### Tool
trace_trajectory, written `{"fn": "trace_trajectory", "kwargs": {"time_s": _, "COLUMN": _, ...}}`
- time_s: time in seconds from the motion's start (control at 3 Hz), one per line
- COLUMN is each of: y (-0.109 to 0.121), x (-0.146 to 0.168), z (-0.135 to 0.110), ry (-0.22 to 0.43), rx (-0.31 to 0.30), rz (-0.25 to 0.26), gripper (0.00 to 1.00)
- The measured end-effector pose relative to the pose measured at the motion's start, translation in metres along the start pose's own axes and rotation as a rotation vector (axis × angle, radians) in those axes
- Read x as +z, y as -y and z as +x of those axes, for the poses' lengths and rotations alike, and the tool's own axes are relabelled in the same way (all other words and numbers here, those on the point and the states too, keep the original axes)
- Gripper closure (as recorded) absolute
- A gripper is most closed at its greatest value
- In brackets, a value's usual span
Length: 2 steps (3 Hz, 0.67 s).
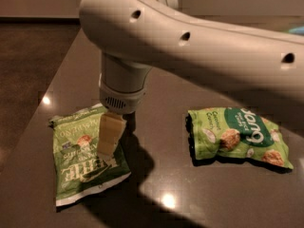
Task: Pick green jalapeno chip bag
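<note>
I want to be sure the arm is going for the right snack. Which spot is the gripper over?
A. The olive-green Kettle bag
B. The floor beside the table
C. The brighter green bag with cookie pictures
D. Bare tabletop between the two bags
A: the gripper is down over the olive-green Kettle bag, on the side nearer the brighter green bag, which lies apart on the table.
</note>
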<state>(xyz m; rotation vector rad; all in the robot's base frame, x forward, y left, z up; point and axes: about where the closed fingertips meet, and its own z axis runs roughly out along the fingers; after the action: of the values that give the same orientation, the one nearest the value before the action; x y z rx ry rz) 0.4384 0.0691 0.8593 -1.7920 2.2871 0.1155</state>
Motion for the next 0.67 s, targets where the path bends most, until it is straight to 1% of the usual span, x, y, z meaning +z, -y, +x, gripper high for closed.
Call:
{"fn": "trace_trajectory", "kwargs": {"time_s": 0.33, "y": -0.001, "x": 0.015, "z": -0.007, "ry": 0.013, "rx": 0.025, "rz": 0.005, "gripper": 0.00}}
{"fn": "trace_trajectory", "kwargs": {"time_s": 0.67, "y": -0.007, "x": 0.028, "z": -0.014, "ry": 0.014, "rx": 0.030, "rz": -0.006, "gripper": 0.00}}
